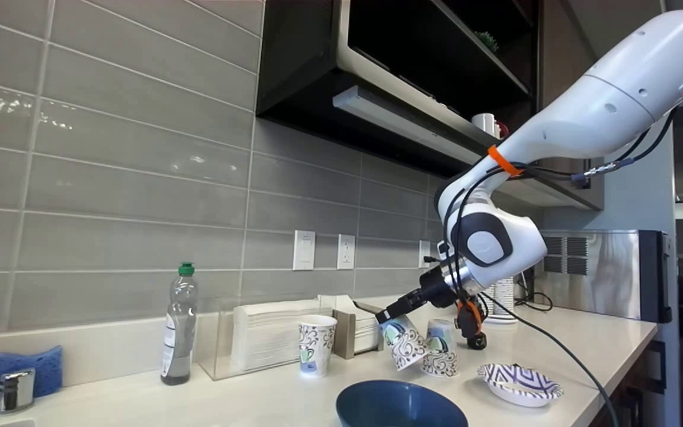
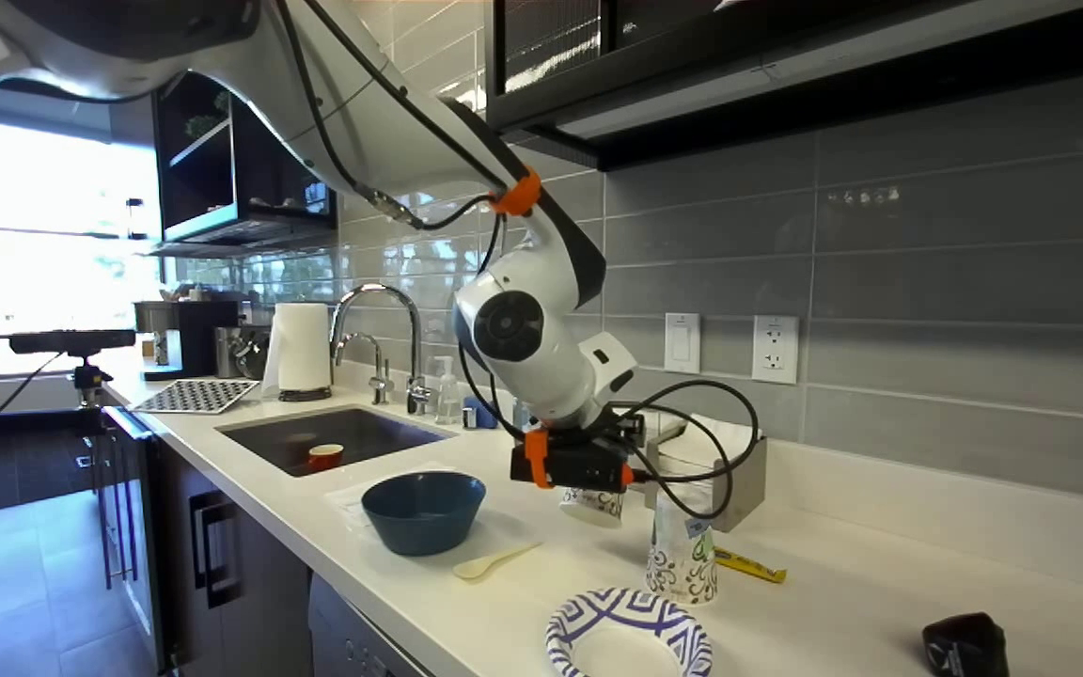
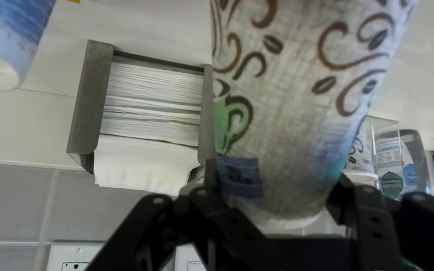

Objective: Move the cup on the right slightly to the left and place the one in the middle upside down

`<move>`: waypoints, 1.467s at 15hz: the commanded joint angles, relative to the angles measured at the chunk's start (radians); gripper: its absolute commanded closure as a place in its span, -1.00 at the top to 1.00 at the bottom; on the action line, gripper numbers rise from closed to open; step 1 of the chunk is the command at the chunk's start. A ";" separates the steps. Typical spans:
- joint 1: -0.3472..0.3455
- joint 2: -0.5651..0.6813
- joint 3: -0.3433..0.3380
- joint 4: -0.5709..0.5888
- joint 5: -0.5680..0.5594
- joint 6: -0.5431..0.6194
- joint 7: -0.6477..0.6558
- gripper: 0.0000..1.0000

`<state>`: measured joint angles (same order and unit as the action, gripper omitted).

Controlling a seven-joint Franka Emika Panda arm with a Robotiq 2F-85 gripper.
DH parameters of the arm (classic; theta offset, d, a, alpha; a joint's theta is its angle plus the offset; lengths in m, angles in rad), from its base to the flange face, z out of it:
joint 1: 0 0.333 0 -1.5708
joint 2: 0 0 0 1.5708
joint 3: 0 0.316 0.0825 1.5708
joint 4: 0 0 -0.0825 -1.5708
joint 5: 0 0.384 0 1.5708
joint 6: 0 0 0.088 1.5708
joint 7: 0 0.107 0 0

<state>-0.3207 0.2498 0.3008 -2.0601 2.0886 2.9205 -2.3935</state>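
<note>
the gripper clasps the middle cup, tilted mouth-down between the left cup and right cup, so setting it flat seems yet to come, the right cup's shift unclear.

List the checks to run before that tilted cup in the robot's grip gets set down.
1. Held cup level: not ok; it leans in an exterior view.
2. Tool closed on it: ok; both sides are gripped in the wrist view.
3. Cup upside down: ok, though slanted.
4. Clear of the neighbouring cup: ok; a gap shows in an exterior view.
5. Raised off the countertop: cannot tell.
</note>
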 commanded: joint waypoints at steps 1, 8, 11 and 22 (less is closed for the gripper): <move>0.026 0.034 -0.039 0.042 0.174 0.014 -0.181 -0.19; 0.055 0.058 -0.079 0.038 0.364 -0.016 -0.366 -0.19; 0.086 0.037 -0.118 0.033 0.381 -0.018 -0.367 0.86; 0.204 0.014 -0.224 0.031 0.380 0.011 -0.374 1.00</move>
<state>-0.1559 0.2762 0.1043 -2.0293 2.4274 2.9066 -2.7120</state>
